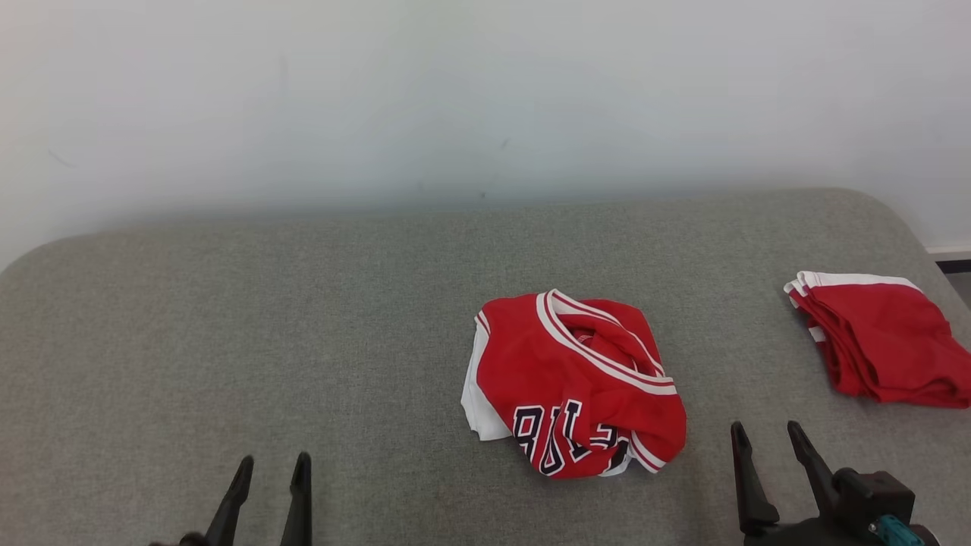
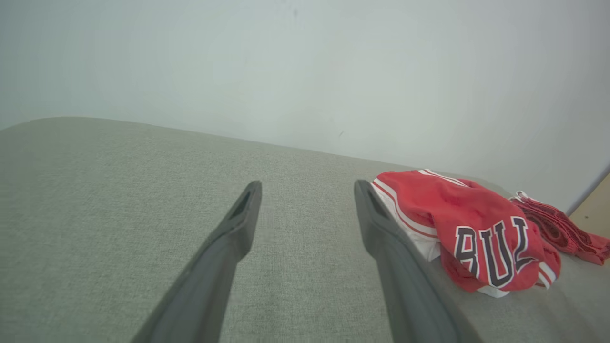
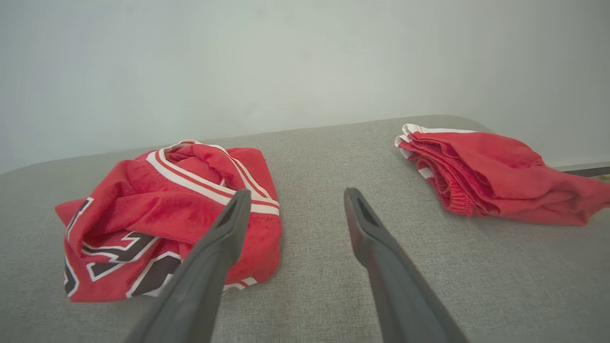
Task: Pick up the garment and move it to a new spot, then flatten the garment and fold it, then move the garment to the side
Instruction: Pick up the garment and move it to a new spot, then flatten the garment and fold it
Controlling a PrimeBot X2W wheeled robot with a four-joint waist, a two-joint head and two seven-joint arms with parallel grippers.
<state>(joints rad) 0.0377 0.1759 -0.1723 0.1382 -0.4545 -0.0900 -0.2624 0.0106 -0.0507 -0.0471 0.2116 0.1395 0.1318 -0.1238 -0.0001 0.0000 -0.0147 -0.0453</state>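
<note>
While the crumpled red garment [image 1: 573, 383] lies bunched just right of centre on the grey counter [image 1: 265, 318], left tool [image 1: 274, 457] and right tool [image 1: 764, 426] sit low in frame, both spread wide and empty, likely poised for the first pickup. Right wrist view catches the gathered edge of the folded red pile [image 3: 495, 176] at upper right, which the head view flattens.

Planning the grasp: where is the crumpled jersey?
Head view: the crumpled jersey lies right of centre on the grey surface, nearer the right gripper, left of the folded red garment.
</note>
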